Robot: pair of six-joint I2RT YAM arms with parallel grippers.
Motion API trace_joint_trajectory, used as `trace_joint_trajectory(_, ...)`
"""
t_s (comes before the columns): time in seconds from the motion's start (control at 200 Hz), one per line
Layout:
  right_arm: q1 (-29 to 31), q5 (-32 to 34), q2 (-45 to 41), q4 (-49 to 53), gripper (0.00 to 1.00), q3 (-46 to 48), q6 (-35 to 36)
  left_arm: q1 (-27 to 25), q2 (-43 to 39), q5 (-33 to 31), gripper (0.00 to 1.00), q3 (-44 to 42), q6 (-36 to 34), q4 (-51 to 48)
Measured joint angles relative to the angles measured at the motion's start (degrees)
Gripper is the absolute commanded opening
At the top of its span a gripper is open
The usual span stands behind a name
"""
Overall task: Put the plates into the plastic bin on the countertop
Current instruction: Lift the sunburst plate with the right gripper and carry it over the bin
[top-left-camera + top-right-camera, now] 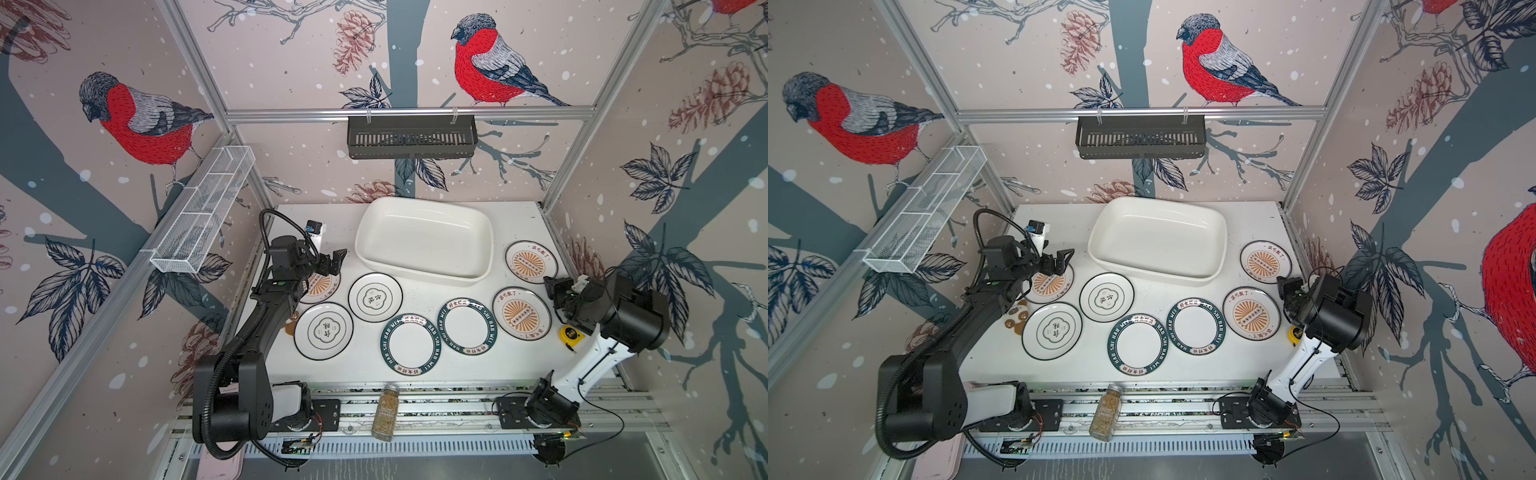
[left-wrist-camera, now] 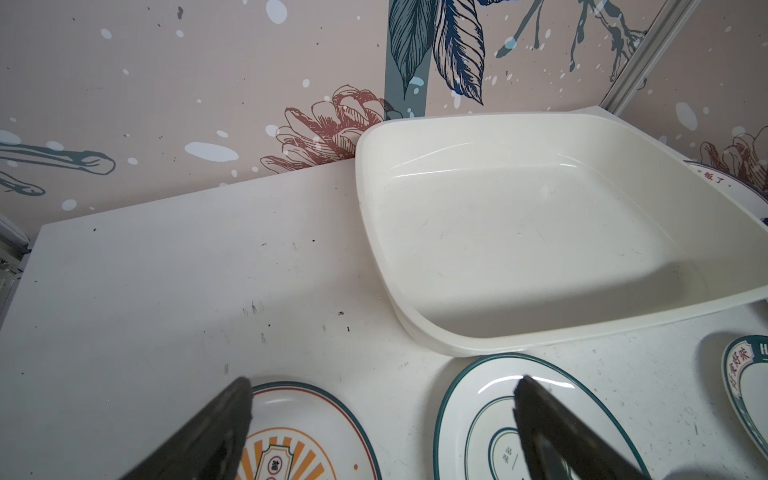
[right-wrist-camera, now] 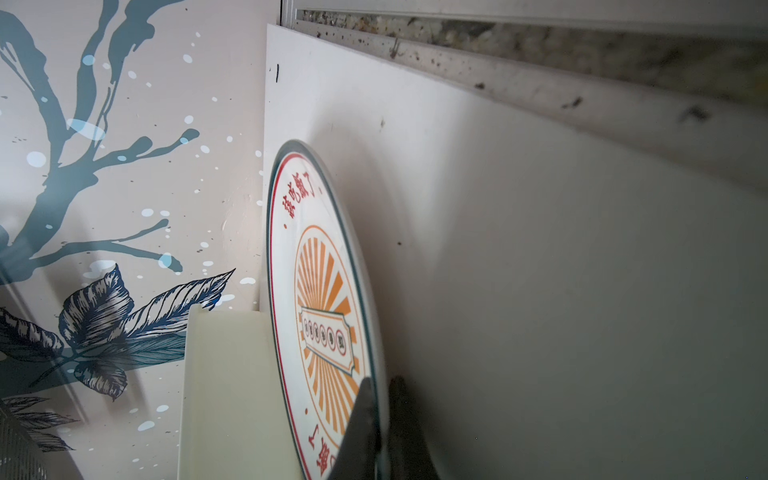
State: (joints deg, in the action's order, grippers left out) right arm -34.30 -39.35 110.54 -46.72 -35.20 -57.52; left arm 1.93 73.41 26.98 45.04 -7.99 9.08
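Right gripper clamps the rim of the far-right plate. In a top view the bin lies just left of it. Left gripper stands open.

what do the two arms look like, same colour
No. The left arm is mostly black, with a ribbed black hose along it. The right arm has black joints, a white lower link and a thin black wire at its base.

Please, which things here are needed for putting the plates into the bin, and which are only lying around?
Belong to the job: three sunburst plates, two flower-emblem plates, two green-rimmed plates, plastic bin, countertop.
Just lying about: spice jar, yellow tape measure, brown coaster, black wall basket, white wire rack.
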Motion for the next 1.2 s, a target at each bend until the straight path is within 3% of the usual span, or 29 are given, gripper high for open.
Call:
trace_joint_trajectory(0.455,1.2,0.0,-5.6,-1.8,0.02,-0.5,-6.8,0.0,-1.8,-0.1,0.97,2.6,-1.2,-4.1)
trace_joint_trajectory(0.856,3.8,-0.8,-11.4,-0.7,0.02,-3.7,-8.3,0.0,-2.7,0.3,0.97,4.4,-1.3,-6.7)
trace_joint_trajectory(1.201,12.9,0.5,-17.8,13.5,0.01,-12.7,-2.1,0.0,-3.8,3.0,0.96,4.9,-1.4,-8.5)
